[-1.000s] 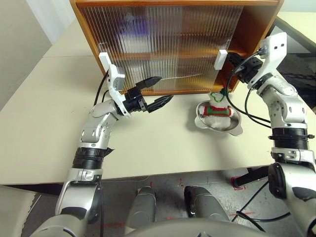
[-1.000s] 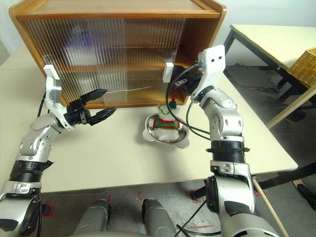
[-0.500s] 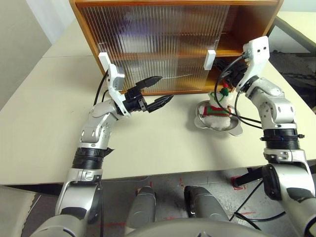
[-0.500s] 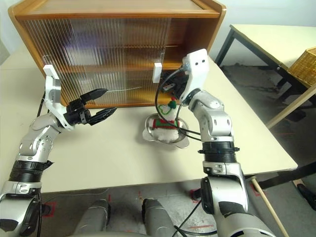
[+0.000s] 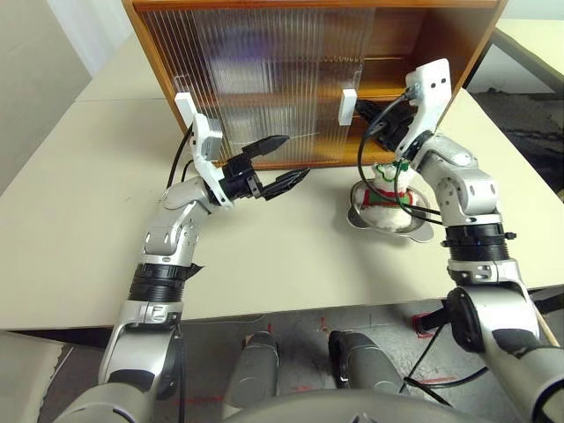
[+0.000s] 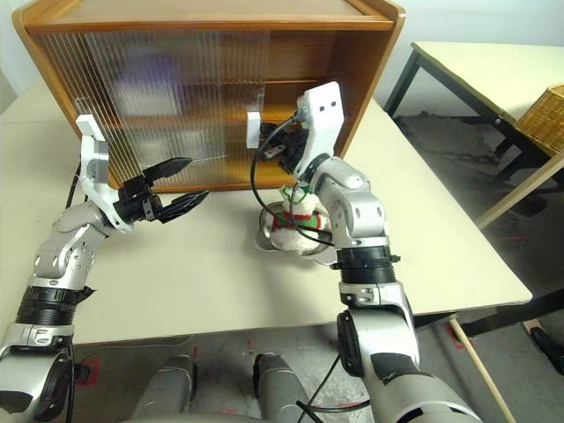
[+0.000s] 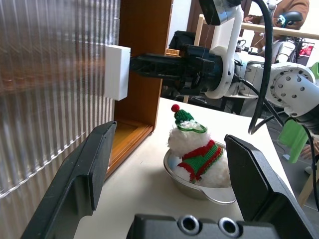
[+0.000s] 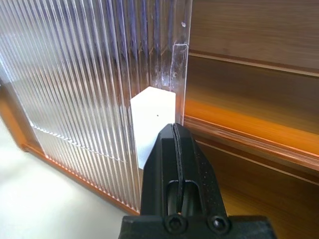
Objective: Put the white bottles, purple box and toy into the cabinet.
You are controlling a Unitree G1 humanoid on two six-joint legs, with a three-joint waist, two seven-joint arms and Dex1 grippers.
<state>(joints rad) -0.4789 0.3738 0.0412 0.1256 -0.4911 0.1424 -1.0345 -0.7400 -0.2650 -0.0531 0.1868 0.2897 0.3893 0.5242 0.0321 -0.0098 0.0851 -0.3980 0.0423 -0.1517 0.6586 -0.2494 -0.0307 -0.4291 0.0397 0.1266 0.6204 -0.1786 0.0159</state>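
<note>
Beige table (image 5: 282, 256), toy (image 5: 388, 187) just below right end effector (image 5: 366, 123)

Cabinet (image 5: 458, 44) top cut off by upper frame edge; contents behind ribbed sliding doors (image 5: 264, 70) blurred, unidentifiable; toy (image 5: 385, 189) at centre right partly hidden by right arm cables

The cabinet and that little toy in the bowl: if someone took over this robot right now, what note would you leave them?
Left gripper: open, empty, hovering before the cabinet.
Right gripper: shut, fingertips against the white handle of the right sliding door, which it has been pushing left; the cabinet's right side now stands open.
Toy: in the steel bowl on the table, untouched.
Left: put the toy in. Blurred shapes show behind the doors; bottles and box unconfirmed.
</note>
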